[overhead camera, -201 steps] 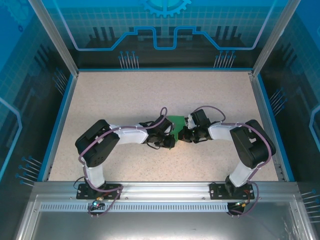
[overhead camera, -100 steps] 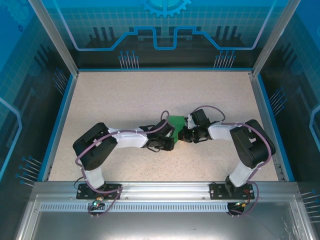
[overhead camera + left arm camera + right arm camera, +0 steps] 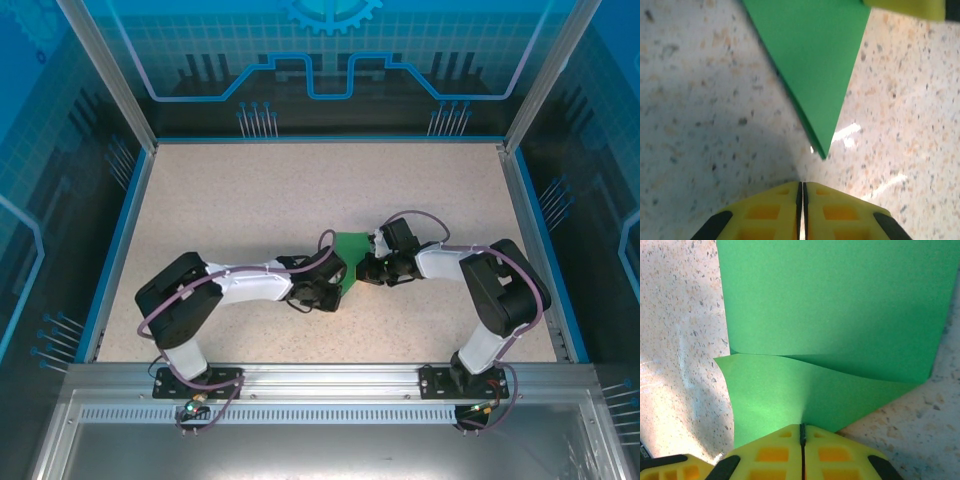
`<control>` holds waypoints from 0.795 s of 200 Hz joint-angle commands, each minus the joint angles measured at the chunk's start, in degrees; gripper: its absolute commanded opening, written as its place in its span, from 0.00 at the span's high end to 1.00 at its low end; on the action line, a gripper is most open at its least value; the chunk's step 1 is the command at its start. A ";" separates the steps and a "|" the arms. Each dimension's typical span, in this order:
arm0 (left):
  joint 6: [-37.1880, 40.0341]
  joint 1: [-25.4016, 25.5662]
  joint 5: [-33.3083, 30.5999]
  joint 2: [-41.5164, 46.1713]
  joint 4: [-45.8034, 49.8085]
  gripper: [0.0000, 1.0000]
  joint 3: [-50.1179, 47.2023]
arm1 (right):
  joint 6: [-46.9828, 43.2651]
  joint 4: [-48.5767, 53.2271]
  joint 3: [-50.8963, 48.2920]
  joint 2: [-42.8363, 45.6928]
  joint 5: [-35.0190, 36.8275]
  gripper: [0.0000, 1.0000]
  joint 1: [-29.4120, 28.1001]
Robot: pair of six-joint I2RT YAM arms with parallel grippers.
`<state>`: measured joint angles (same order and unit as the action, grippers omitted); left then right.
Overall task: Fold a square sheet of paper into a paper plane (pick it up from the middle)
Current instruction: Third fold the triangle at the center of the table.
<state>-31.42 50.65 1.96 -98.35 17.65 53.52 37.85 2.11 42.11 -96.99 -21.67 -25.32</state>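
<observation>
The square sheet of paper [image 3: 350, 250] is bright green and lies partly folded at the table's middle, between the two wrists. In the right wrist view the sheet [image 3: 840, 300] shows a raised lower flap curving over the flat part. My right gripper [image 3: 801, 429] is shut on that flap's near edge. My left gripper [image 3: 802, 186] is shut with nothing in it. It hovers just short of a sharp folded corner of the paper [image 3: 810, 60]. From above, the left gripper [image 3: 337, 284] is at the sheet's near-left side and the right gripper [image 3: 366, 268] at its right.
The speckled beige table [image 3: 250, 190] has a blue raised rim [image 3: 115, 250] on three sides and aluminium frame posts at the corners. A yellow finger [image 3: 907, 7] of the right gripper shows at the top right of the left wrist view.
My left arm has drawn back to the near left, its elbow swinging outward and its gripper sliding off the sheet. The right arm and the paper have stayed put.
</observation>
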 commanded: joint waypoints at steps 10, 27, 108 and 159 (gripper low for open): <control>0.18 -2.06 5.44 3.98 1.95 0.88 3.79 | -0.84 3.26 -0.89 -1.06 5.26 0.93 -0.41; 0.61 -3.45 7.53 3.85 0.60 0.88 6.75 | -0.76 3.19 -0.84 -0.80 4.93 0.93 -0.50; 2.24 -5.96 11.89 -8.87 -6.01 0.89 10.41 | 0.61 1.67 -1.11 0.53 2.47 0.93 -0.52; 3.12 -6.71 11.01 -10.80 -6.60 0.90 7.13 | 0.94 1.61 -0.54 0.91 1.20 0.93 0.21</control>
<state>-29.85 44.82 11.92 -108.01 12.16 62.54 38.37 1.96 42.06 -96.64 -21.61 -25.47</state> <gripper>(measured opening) 0.105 0.075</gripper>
